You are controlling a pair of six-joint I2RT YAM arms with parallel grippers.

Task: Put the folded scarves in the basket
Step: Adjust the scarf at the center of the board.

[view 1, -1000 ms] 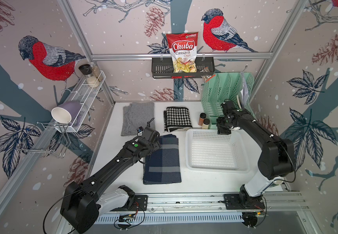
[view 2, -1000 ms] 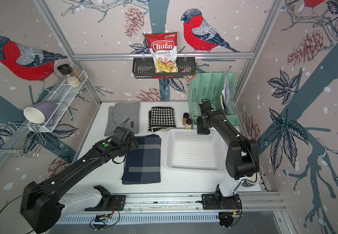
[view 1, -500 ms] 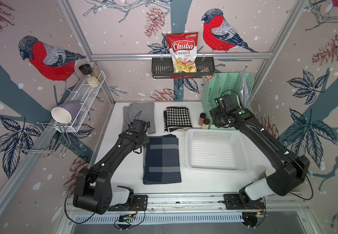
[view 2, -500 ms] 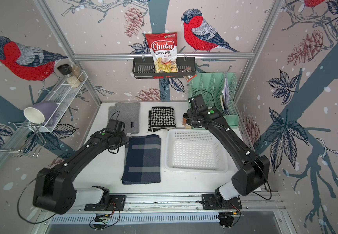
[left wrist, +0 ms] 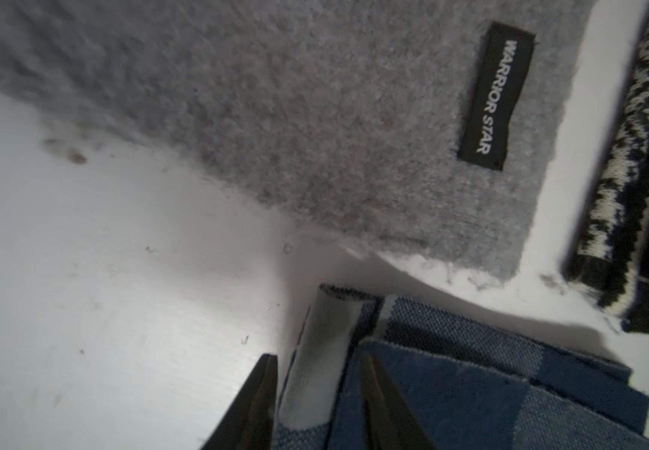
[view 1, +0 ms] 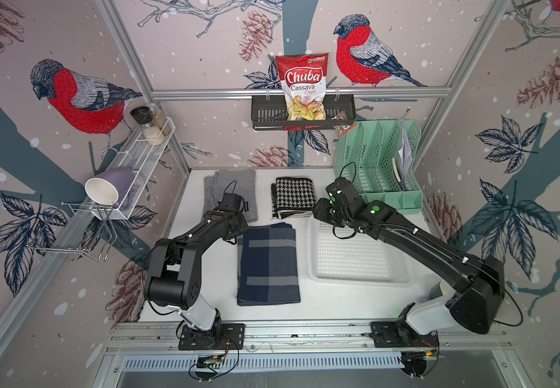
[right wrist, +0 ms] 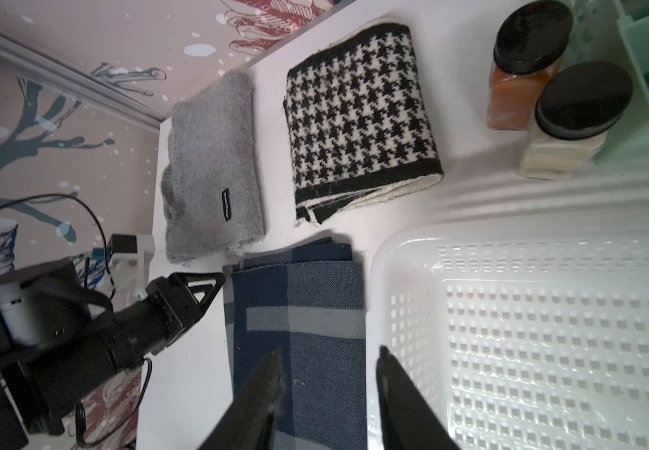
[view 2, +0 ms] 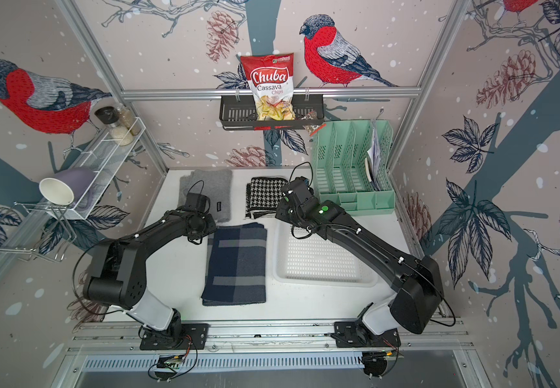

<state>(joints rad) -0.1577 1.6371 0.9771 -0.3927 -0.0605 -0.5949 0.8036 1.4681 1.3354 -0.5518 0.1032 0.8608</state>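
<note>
- Both arms have shifted in the last second. The right tool has left the green file organiser and now hangs over the far left corner of the basket. The left arm has drawn its elbow back towards its base.
- The left tool sits at the far left corner of the scarf. Its fingers are partly closed, one on each side of the folded edge. Whether they actually pinch the cloth cannot be told.
- The right tool's fingers stand apart with nothing held between them. Below them, in the right wrist view, are the scarf's right edge and the basket's left rim.
- The scarf and basket lie where they were. The blue checked scarf is folded flat on the white bench, just beside the basket's left side and outside it.
- Behind the scarf lie a grey knit and a black-and-white scarf, each apart from it.
- Two black-lidded jars stand between the basket's far edge and the organiser.
</note>
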